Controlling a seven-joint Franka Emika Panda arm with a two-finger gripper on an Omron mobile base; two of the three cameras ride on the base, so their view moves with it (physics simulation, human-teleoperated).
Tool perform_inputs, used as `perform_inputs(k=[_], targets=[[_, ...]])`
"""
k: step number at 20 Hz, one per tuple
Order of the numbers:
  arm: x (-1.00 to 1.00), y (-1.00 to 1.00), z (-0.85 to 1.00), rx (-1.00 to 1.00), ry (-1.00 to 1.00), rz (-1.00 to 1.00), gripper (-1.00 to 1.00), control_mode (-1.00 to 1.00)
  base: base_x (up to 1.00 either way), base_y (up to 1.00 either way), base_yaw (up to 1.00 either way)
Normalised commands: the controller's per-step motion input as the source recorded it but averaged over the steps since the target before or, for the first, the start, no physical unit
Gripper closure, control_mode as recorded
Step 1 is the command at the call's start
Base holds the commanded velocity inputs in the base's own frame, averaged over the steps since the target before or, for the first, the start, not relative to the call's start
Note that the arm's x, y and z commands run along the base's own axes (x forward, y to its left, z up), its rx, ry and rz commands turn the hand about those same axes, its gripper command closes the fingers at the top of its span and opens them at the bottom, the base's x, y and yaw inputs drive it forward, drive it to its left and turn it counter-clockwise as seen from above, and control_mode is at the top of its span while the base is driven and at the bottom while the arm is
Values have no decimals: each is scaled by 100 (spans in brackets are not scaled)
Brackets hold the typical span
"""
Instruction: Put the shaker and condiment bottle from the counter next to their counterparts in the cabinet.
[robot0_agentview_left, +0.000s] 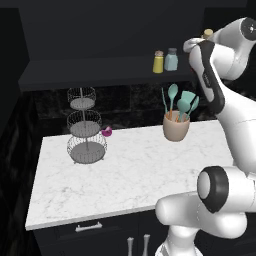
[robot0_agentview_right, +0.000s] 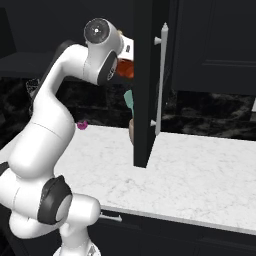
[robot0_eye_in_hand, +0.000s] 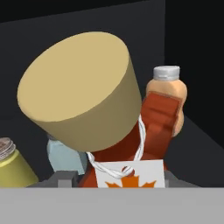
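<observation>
Up at the cabinet shelf, the gripper pinches the condiment bottle at its labelled body; the bottle's yellowish cap looms directly ahead of the fingers, tilted. Just beyond the bottle stands the stubby orange bottle. To one side of the gripper sit the pale blue-grey shaker and the shaker.

The left base view looks forward and down from behind the white arm over the white marble-patterned counter toward the dark wall cabinet's shelf. The right base view faces the same counter from the other side. The hand view sits very close behind the red-brown bottle's yellowish cap, facing the cabinet interior.
</observation>
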Motion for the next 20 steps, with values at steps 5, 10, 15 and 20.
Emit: perform_inputs(k=[5,10,15,20], targets=[[38,0,0,0,3,0,100,-100,0,0,0],[28,0,-3,1,2,1,100,-100,0,0,0],[6,0,-19,4,1,1,100,-100,0,0,0],[3,0,-30,6,1,0,100,-100,0,0,0]])
